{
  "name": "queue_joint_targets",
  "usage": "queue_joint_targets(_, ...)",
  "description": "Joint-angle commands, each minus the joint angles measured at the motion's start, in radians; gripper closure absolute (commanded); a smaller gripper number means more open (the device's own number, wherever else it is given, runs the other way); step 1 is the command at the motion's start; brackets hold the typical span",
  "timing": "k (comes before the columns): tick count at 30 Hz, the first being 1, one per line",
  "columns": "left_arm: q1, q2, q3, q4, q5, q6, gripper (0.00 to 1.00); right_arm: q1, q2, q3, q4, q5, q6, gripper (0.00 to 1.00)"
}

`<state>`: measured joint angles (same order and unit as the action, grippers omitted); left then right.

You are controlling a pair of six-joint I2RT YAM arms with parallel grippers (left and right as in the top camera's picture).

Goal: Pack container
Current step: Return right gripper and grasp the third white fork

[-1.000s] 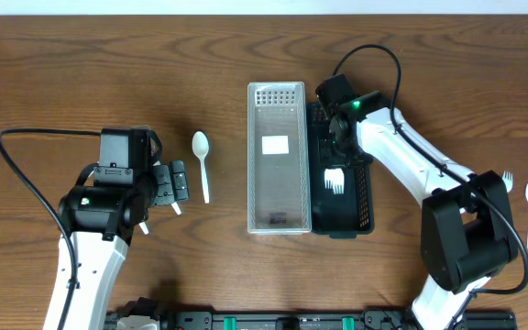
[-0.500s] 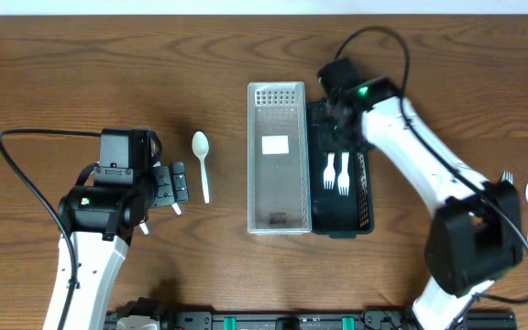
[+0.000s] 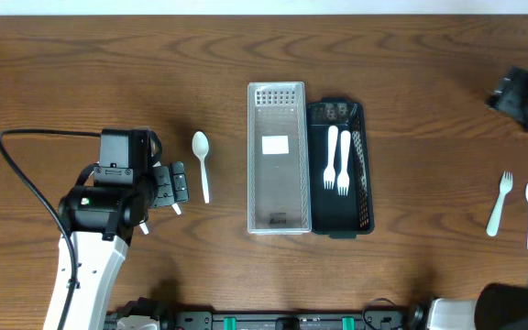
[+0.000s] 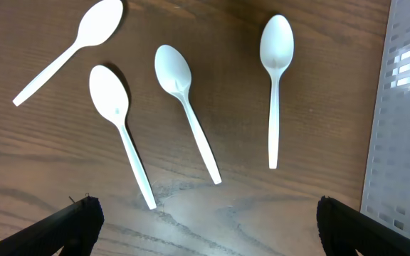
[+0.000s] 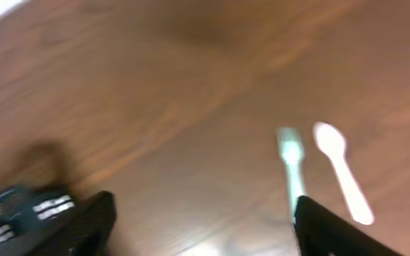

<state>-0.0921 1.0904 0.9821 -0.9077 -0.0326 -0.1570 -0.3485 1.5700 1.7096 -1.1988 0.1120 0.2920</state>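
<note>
**Q:** How do the jaws of the right gripper (image 5: 205,238) stand?

**A:** They are spread wide with nothing between them, only bare table (image 5: 155,107). The wrist view is blurred, but a loose fork (image 5: 290,167) and a spoon (image 5: 340,174) show just ahead.

**Q:** What has changed in the last second?

**A:** A second ago this gripper stood over the black container (image 3: 367,197), where two forks lay. Now the two forks (image 3: 331,158) still lie side by side inside it, and the arm has swung off to the table's right edge. By this reading, one fork has been delivered. The next pickup is probably the loose fork or the spoon.

**Q:** And the left gripper (image 4: 212,227)?

**A:** It is likewise wide open and empty. It hovers above four white spoons (image 4: 187,107), none of them packed yet. The clear tray (image 3: 278,158) lies just beside the container's left wall.
</note>
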Motion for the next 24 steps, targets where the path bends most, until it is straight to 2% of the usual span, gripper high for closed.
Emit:
queue_joint_targets(1, 0.005, 0.002, 0.004, 0.0, -0.008, 0.003, 0.02, -0.105, 0.073, -0.048, 0.016, -0.005, -0.146, 0.14)
queue_joint_targets(7, 0.005, 0.002, 0.004, -0.001, -0.008, 0.003, 0.02, -0.213, 0.227, -0.103, 0.039, -0.011, -0.167, 0.09)
queue_joint_targets(11, 0.005, 0.002, 0.004, 0.0, -0.008, 0.003, 0.02, -0.251, 0.338, -0.104, 0.04, -0.011, -0.167, 0.1)
queue_joint_targets(24, 0.005, 0.002, 0.004, 0.0, -0.008, 0.003, 0.02, -0.258, 0.502, -0.12, 0.09, -0.014, -0.179, 0.11)
